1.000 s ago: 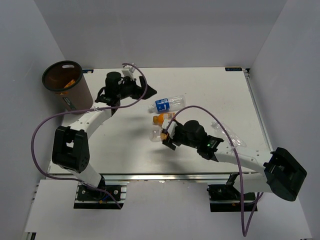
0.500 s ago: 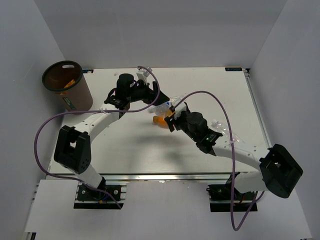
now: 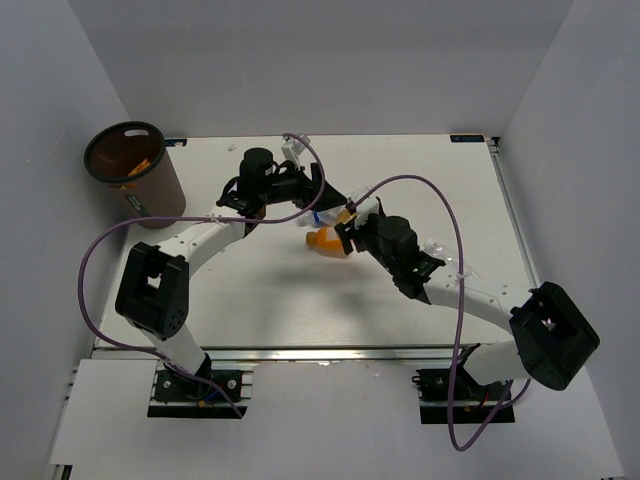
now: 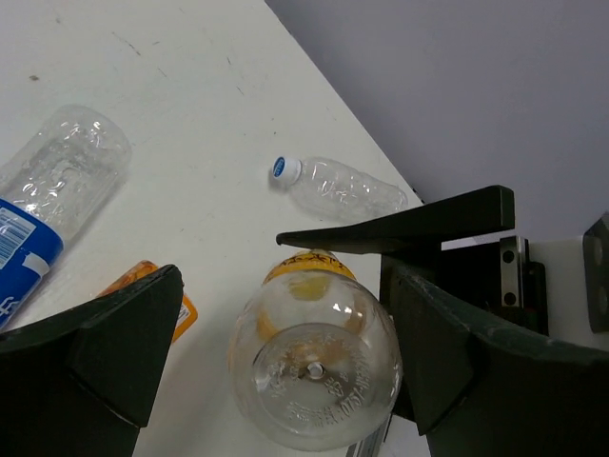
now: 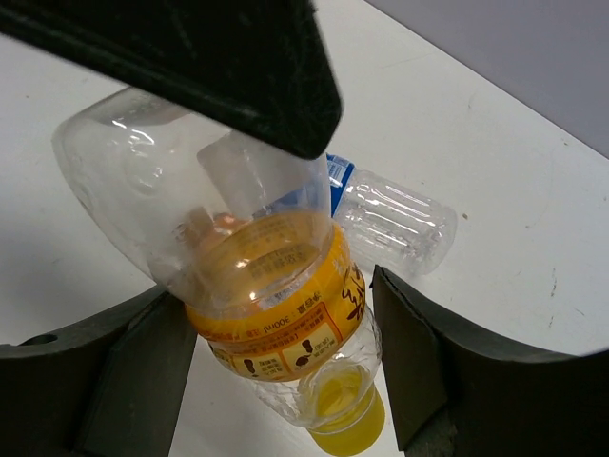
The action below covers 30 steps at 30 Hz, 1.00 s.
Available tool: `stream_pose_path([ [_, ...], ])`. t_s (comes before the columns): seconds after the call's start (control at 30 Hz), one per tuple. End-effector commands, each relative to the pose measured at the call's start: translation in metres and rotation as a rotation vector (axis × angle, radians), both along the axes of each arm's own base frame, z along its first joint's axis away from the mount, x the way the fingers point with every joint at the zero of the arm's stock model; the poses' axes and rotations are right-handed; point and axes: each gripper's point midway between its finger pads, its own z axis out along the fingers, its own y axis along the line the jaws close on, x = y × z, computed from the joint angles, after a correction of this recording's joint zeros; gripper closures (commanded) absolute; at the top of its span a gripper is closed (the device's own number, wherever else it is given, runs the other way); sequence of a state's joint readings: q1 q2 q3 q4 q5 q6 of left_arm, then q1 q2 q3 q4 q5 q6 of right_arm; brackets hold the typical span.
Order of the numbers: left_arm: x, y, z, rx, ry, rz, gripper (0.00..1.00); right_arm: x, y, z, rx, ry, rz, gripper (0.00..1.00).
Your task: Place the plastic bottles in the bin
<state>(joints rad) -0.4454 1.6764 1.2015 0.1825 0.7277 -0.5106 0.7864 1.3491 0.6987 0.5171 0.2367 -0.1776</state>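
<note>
From the top view, my left gripper [image 3: 308,190] and right gripper [image 3: 342,228] meet tip to tip over the middle of the table [image 3: 250,300]. An orange bottle [image 3: 322,240] sits just beside the right jaws. From here I cannot tell whether it is in the grip. The bin [image 3: 155,195] stands well away from both sets of jaws, out past the left arm.

On the left wrist, my left gripper [image 4: 281,271] has its jaws spread wide. The orange-labelled bottle [image 4: 314,371] hangs between them, base towards the camera, and neither finger touches it. Beyond the jaws a small clear bottle [image 4: 338,188] lies on the table. A blue-label bottle [image 4: 43,214] lies outside one finger.

On the right wrist, my right gripper [image 5: 281,286] is clamped on the orange-labelled bottle [image 5: 266,276], with a finger against each side and the base nearest the camera. The blue-label bottle [image 5: 390,224] lies just beyond the jaws.
</note>
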Motion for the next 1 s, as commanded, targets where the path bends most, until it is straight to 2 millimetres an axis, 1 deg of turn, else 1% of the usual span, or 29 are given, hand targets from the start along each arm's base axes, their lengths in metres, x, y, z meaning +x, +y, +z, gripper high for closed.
stream_pose_path([
  [0.0, -0.013, -0.006, 0.014, -0.004, -0.034, -0.052, 0.02, 0.018, -0.006, 0.065, 0.192, -0.137, -0.058, 0.67],
  [0.1, -0.016, -0.01, 0.014, -0.004, -0.042, -0.065, 0.02, 0.02, -0.005, 0.069, 0.19, -0.153, -0.047, 0.67],
  [0.2, -0.017, -0.014, 0.012, -0.001, -0.038, -0.074, 0.02, 0.022, -0.006, 0.074, 0.196, -0.172, -0.051, 0.64],
  [0.23, -0.017, -0.014, 0.012, -0.003, -0.04, -0.079, 0.04, 0.022, -0.005, 0.075, 0.192, -0.173, -0.048, 0.63],
  [0.27, -0.017, -0.015, 0.013, -0.008, -0.046, -0.082, 0.13, 0.023, -0.005, 0.074, 0.187, -0.171, -0.044, 0.62],
  [0.3, -0.018, -0.016, 0.014, -0.012, -0.045, -0.09, 0.19, 0.022, -0.002, 0.074, 0.185, -0.172, -0.029, 0.61],
  [0.37, -0.018, -0.017, 0.017, -0.023, -0.051, -0.091, 0.33, 0.02, 0.001, 0.072, 0.18, -0.171, -0.006, 0.54],
  [0.4, -0.018, -0.016, 0.019, -0.027, -0.053, -0.086, 0.53, 0.019, 0.001, 0.07, 0.177, -0.17, -0.001, 0.49],
  [0.43, -0.017, -0.016, 0.02, -0.029, -0.055, -0.079, 0.62, 0.019, -0.001, 0.067, 0.171, -0.163, -0.009, 0.43],
  [0.47, -0.018, -0.016, 0.021, -0.031, -0.057, -0.078, 0.67, 0.019, -0.002, 0.065, 0.168, -0.159, -0.015, 0.4],
  [0.5, -0.017, -0.016, 0.021, -0.032, -0.056, -0.074, 0.69, 0.02, -0.005, 0.063, 0.162, -0.157, -0.031, 0.36],
  [0.53, -0.017, -0.015, 0.024, -0.034, -0.061, -0.069, 0.7, 0.019, -0.008, 0.064, 0.166, -0.158, -0.044, 0.15],
  [0.57, -0.016, -0.014, 0.025, -0.03, -0.062, -0.063, 0.71, 0.018, -0.011, 0.059, 0.161, -0.15, -0.05, 0.11],
  [0.6, -0.013, -0.014, 0.031, -0.029, -0.074, -0.053, 0.74, 0.017, -0.014, 0.058, 0.162, -0.15, -0.063, 0.11],
  [0.63, -0.008, -0.012, 0.033, -0.021, -0.083, -0.018, 0.76, 0.015, -0.018, 0.063, 0.173, -0.158, -0.071, 0.11],
  [0.67, -0.004, -0.01, 0.033, -0.012, -0.082, 0.002, 0.78, 0.012, -0.022, 0.057, 0.171, -0.146, -0.081, 0.11],
  [0.7, 0.0, -0.007, 0.037, -0.012, -0.089, 0.022, 0.79, 0.013, -0.03, 0.057, 0.183, -0.144, -0.123, 0.11],
  [0.73, 0.003, -0.004, 0.041, -0.014, -0.098, 0.037, 0.81, 0.01, -0.036, 0.066, 0.228, -0.143, -0.145, 0.11],
  [0.77, 0.011, 0.004, 0.045, -0.019, -0.1, 0.069, 0.83, 0.007, -0.043, 0.058, 0.235, -0.123, -0.168, 0.11],
  [0.8, 0.015, 0.009, 0.051, -0.027, -0.104, 0.089, 0.84, 0.004, -0.046, 0.056, 0.244, -0.11, -0.178, 0.11],
  [0.83, 0.028, 0.023, 0.058, -0.038, -0.107, 0.131, 0.86, -0.001, -0.049, 0.062, 0.284, -0.104, -0.182, 0.11],
  [0.87, 0.035, 0.033, 0.065, -0.047, -0.116, 0.161, 0.88, -0.001, -0.058, 0.059, 0.294, -0.089, -0.227, 0.11],
  [0.9, 0.043, 0.044, 0.072, -0.056, -0.121, 0.195, 0.9, -0.003, -0.065, 0.049, 0.303, -0.048, -0.269, 0.11],
  [0.93, 0.061, 0.07, 0.082, -0.067, -0.135, 0.26, 0.92, -0.003, -0.074, 0.049, 0.353, -0.022, -0.327, 0.11],
  [0.97, 0.07, 0.086, 0.091, -0.071, -0.152, 0.311, 0.92, -0.003, -0.089, 0.043, 0.349, -0.005, -0.406, 0.11],
])
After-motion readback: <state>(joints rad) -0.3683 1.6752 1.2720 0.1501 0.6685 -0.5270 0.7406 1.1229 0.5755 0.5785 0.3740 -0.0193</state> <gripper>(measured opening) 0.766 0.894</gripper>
